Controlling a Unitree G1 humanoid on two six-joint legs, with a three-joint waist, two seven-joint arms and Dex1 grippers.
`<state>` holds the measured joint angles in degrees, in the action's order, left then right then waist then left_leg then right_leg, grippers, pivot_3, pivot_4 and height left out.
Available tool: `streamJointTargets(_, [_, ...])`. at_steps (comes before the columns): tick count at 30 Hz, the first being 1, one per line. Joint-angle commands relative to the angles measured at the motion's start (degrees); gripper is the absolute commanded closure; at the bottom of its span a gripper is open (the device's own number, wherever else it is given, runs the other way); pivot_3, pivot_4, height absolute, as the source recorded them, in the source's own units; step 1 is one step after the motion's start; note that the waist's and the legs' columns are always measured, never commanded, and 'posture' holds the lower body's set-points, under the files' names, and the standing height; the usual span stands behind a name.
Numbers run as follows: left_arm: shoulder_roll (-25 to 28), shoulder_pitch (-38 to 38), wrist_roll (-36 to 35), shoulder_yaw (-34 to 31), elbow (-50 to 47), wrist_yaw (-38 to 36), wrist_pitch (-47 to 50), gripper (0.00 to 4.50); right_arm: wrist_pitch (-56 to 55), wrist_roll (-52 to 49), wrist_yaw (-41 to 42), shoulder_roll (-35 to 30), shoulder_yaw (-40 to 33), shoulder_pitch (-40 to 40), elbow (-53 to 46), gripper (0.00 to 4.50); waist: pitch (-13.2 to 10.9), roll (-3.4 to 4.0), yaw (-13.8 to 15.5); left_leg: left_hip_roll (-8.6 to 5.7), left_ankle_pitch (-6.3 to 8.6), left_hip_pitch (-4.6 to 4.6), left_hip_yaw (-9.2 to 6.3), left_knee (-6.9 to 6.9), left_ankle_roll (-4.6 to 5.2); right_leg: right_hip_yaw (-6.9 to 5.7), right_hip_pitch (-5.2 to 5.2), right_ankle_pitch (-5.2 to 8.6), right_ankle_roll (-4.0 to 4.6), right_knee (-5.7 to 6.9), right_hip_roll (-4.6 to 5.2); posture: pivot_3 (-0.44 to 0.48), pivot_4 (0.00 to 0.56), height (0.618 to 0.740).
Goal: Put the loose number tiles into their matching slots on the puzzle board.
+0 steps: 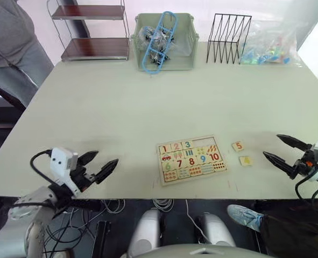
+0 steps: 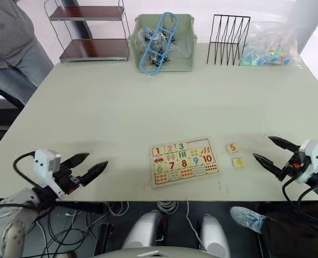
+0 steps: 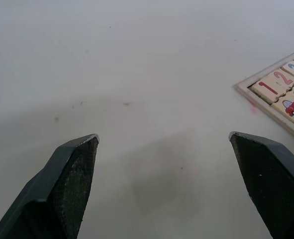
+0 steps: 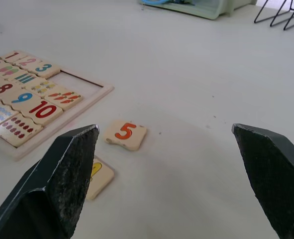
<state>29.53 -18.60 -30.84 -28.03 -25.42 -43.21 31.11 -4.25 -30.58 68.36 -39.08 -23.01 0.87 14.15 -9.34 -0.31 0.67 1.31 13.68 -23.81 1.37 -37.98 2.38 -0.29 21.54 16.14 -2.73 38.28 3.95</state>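
Black pointed fingers point(image 1: 107, 169); white wrist housings point(image 1: 62, 163); black looping cables point(image 1: 39, 171).

The bench point(image 1: 148, 102) is a pale, plain greenish cream. On it the puzzle board point(image 1: 191, 159) is pale wood, its tiles printed with a red 1, a pink 2, a teal 3, a green 6, a dark red 7 and 8, a blue 9 and a red 10, plus a small red car and rows of coloured dots. Beside the black right fingers point(image 4: 67, 184), the loose 5 tile point(image 4: 126, 134) shows an orange-red digit on pale wood; the tile point(image 4: 99, 175) just next to them carries yellow print. The left fingers point(image 3: 69, 174) are black too.
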Motion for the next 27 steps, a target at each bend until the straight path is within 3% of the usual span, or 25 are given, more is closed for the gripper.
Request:
streamJointTargets(1, [-0.47,-2.01,-1.98,-2.83,-3.49,1.07,-1.96,0.04,-2.22,-1.04,1.56,-0.82,-2.17,-0.28,1.01,0.0,0.0,0.01,0.01,0.0,0.0,0.0,0.0,0.0,0.0,0.0,0.0,0.0,0.0,0.0,0.0,0.0,0.15,0.74])
streamJointTargets(13, [0.86,-3.37,-3.36,-3.21,-3.73,1.78,-3.5,0.04,-4.41,-2.23,3.99,0.53,-2.27,-0.55,5.08,0.0,0.01,0.01,0.03,0.0,0.0,0.0,0.01,0.04,0.01,0.0,-0.03,0.0,0.03,-0.17,0.01,0.0,0.15,0.74])
streamJointTargets(27, [2.41,0.68,-2.22,0.03,1.7,-0.31,-6.28,0.04,-6.13,-2.85,3.99,2.57,-2.42,1.92,3.33,0.0,0.02,0.02,0.02,-0.01,0.0,0.01,0.03,0.19,0.01,0.01,-0.02,0.0,0.03,-0.27,0.01,0.0,0.15,0.74])
